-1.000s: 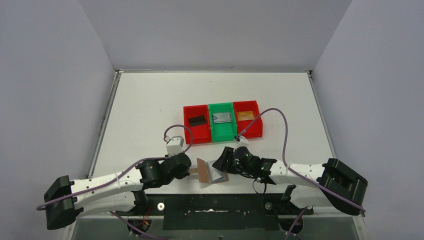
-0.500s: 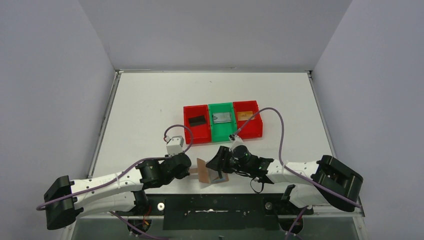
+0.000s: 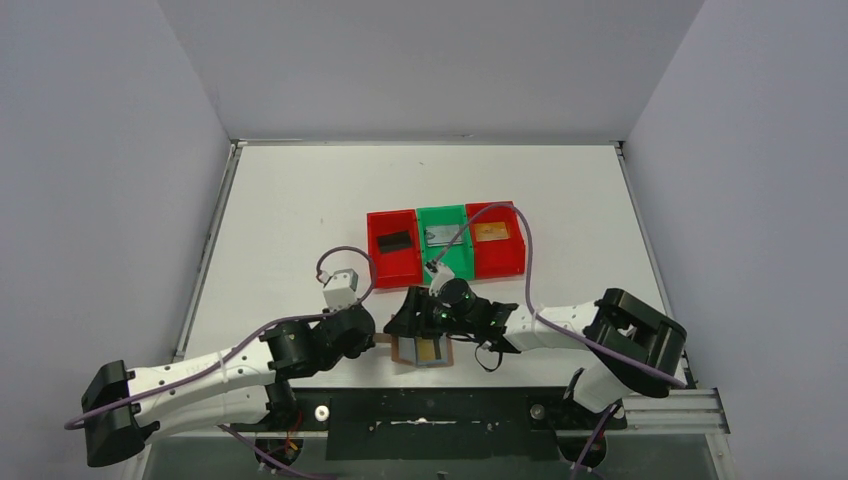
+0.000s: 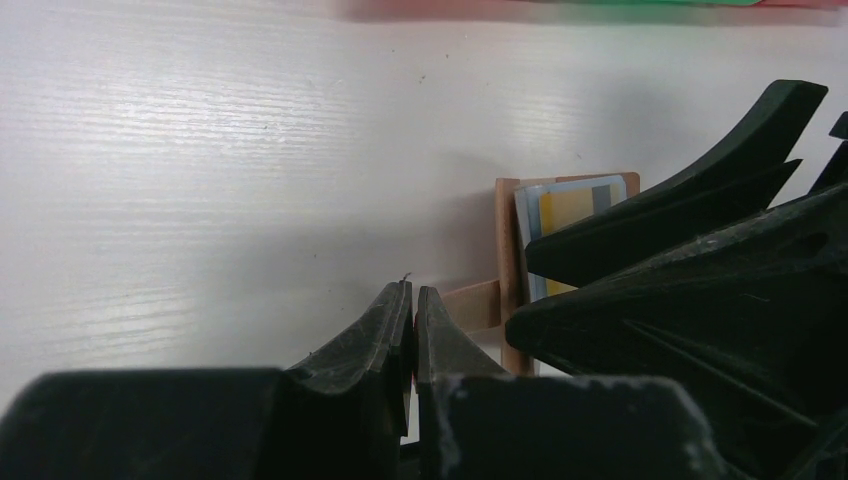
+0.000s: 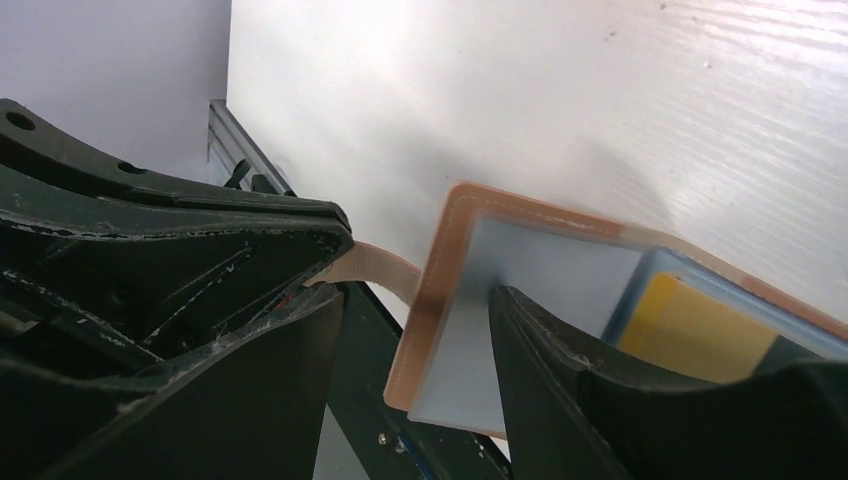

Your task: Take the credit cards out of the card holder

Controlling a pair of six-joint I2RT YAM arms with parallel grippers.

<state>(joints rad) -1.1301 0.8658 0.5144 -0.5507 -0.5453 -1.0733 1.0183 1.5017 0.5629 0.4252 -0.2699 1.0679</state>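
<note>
Card holder (image 5: 520, 270): tan leather, grey-blue lining, yellow card (image 5: 695, 330) inside

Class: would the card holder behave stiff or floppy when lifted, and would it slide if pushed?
Probably floppy: the card holder is thin, and its strap tab bows. Likely light and apt to slide on the smooth table; the left gripper pinches the strap.
</note>
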